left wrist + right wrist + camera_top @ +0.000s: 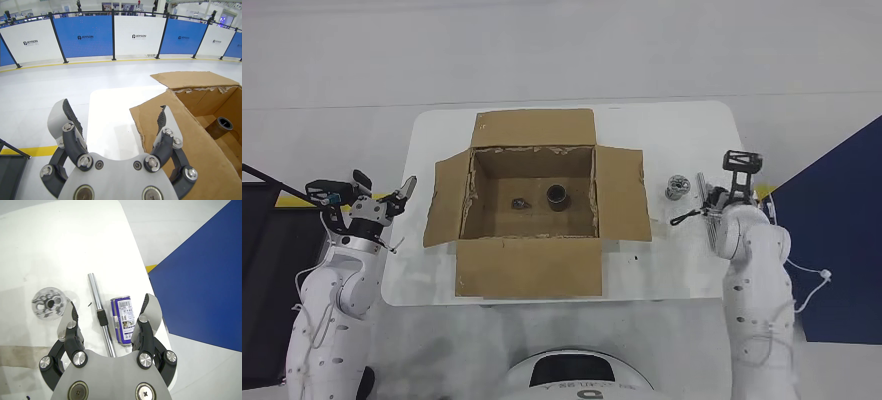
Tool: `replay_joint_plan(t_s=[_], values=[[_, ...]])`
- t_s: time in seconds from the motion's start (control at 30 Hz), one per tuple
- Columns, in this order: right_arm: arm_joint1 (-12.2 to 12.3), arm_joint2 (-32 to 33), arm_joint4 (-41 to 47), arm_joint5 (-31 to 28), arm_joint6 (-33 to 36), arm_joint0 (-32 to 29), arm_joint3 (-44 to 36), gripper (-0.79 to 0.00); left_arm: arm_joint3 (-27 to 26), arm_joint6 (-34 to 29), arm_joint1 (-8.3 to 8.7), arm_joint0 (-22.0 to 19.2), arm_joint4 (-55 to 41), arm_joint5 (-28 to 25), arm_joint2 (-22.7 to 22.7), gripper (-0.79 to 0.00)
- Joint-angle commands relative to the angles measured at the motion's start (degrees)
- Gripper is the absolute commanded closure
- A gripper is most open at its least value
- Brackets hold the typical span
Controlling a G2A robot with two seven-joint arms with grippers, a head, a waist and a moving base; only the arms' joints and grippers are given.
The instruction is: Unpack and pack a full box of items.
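An open cardboard box [532, 262] sits mid-table with its flaps spread flat. Inside lie a dark cylinder [557, 195] and a small dark part [520, 203]; the cylinder [219, 126] also shows past the box wall [170, 121]. My left gripper [114, 107] hangs open and empty over the table's left edge, beside the box's left flap [382, 184]. My right gripper [109, 303] is open above a chrome rod with a black collar [100, 308] and a purple can [122, 319] lying side by side. A metal hub [48, 306] lies just beside them.
The white table [432, 270] has bare strips left and right of the box. The hub [677, 187] lies between the right flap and my right gripper [704, 202]. The can lies close to the table's right edge, with a blue panel [198, 285] beyond it.
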Motion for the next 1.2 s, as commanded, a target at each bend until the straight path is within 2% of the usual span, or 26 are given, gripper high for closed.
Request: replay_joint_plan(t_s=[0.0, 0.23, 0.37, 0.4, 0.63, 0.7, 0.73, 0.83, 1.03, 1.17], values=[[0.3, 1.1, 0.6, -1.7, 1.0, 1.4, 2.4, -0.385, 0.0, 0.0, 0.00, 0.0, 0.0, 0.0, 0.0, -0.785], [1.0, 3.7, 0.8, -5.0, 3.2, 4.5, 8.5, -0.428, 0.0, 0.0, 0.00, 0.0, 0.0, 0.0, 0.0, -0.785], [1.3, 4.0, 1.1, -6.3, 3.5, 5.1, 10.2, -0.425, 0.0, 0.0, 0.00, 0.0, 0.0, 0.0, 0.0, -0.785], [1.4, 4.0, 0.7, -6.5, 3.7, 5.2, 10.6, -0.391, 0.0, 0.0, 0.00, 0.0, 0.0, 0.0, 0.0, -0.785], [1.8, 4.2, 0.4, -7.3, 5.1, 5.3, 12.3, -0.336, 0.0, 0.0, 0.00, 0.0, 0.0, 0.0, 0.0, -0.785], [1.8, 4.7, 1.0, -6.8, 4.2, 5.1, 11.8, -0.206, 0.0, 0.0, 0.00, 0.0, 0.0, 0.0, 0.0, -0.785], [1.8, 5.2, 2.1, -6.1, 3.0, 4.8, 11.0, -0.012, 0.0, 0.0, 0.00, 0.0, 0.0, 0.0, 0.0, -0.785], [1.7, 6.7, 6.6, -4.9, -1.7, 2.3, 6.3, 0.000, 0.0, 0.0, 0.00, 0.0, 0.0, 0.0, 0.0, -0.785], [0.9, 9.8, 20.9, -4.3, -14.0, -7.6, -8.6, 0.000, 0.0, 0.0, 0.00, 0.0, 0.0, 0.0, 0.0, -0.785], [0.2, 8.8, 31.7, -9.6, -21.9, -15.3, -18.4, 0.000, 0.0, 0.0, 0.00, 0.0, 0.0, 0.0, 0.0, -0.785]])
